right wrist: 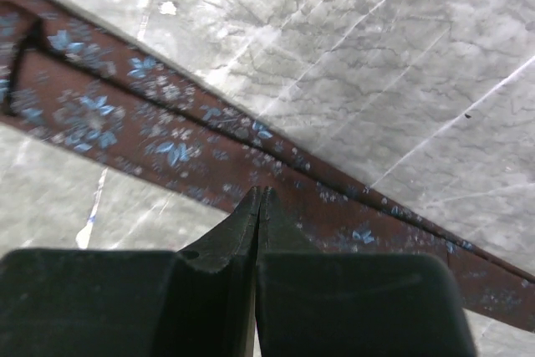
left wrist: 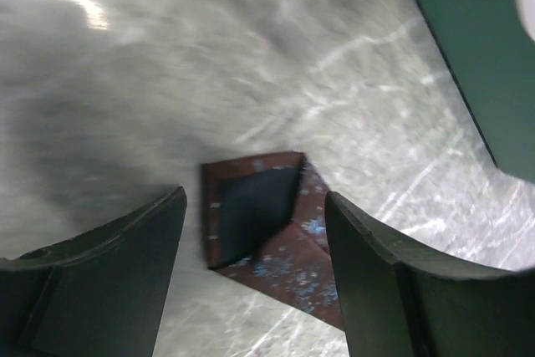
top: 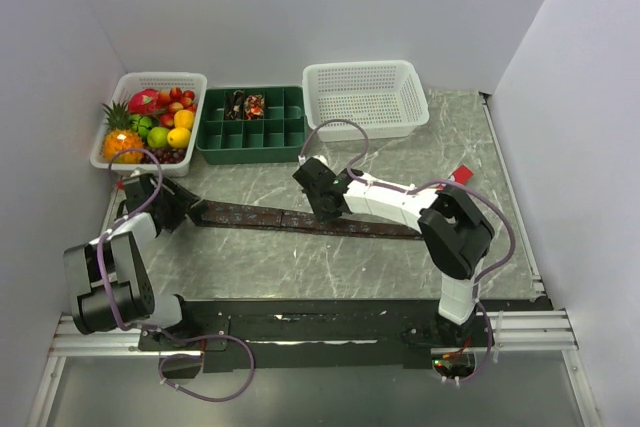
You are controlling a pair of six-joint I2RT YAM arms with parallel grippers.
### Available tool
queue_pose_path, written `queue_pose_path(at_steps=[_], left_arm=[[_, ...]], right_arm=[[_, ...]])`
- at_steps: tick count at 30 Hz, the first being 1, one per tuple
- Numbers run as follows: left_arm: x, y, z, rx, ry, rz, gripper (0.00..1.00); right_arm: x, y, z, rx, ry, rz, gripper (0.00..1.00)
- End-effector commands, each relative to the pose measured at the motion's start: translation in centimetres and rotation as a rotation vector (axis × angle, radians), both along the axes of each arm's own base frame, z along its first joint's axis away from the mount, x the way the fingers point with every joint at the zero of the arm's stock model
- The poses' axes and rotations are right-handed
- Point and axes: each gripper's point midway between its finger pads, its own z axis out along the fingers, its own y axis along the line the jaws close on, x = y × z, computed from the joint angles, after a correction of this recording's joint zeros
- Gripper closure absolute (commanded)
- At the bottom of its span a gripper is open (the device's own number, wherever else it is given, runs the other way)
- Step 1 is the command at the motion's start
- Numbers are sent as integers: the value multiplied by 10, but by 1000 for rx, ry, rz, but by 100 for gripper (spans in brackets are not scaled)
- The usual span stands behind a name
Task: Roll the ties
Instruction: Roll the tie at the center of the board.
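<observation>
A dark brown tie (top: 300,219) with small blue flowers lies flat across the marble table, running left to right. My left gripper (top: 186,210) is open at its left end. In the left wrist view that end (left wrist: 276,232) is folded over, showing dark lining, and lies between the two fingers of the left gripper (left wrist: 255,206). My right gripper (top: 320,197) is shut over the tie's middle. In the right wrist view the closed tips of the right gripper (right wrist: 261,196) sit over the tie (right wrist: 167,135), with nothing seen between them. Rolled ties (top: 248,104) sit in a green tray compartment.
A green divided tray (top: 275,137) stands at the back centre, also showing in the left wrist view (left wrist: 481,64). A white basket of fruit (top: 150,122) is at the back left and a white mesh basket (top: 365,97) at the back right. A small red bar (top: 462,173) lies right.
</observation>
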Motion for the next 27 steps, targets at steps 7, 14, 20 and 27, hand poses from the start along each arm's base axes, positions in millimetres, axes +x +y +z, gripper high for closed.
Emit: queue_pose_path(at_steps=[7, 14, 20, 27], left_arm=[[6, 1, 6, 69, -11, -5, 30], [0, -1, 3, 57, 19, 2, 35], [-3, -6, -21, 4, 80, 22, 47], [-3, -1, -42, 19, 171, 43, 76]], right_arm=[[12, 60, 56, 179, -50, 118, 100], [11, 141, 71, 315, -32, 224, 100], [6, 186, 63, 346, 16, 298, 100], [8, 198, 44, 335, 28, 320, 100]])
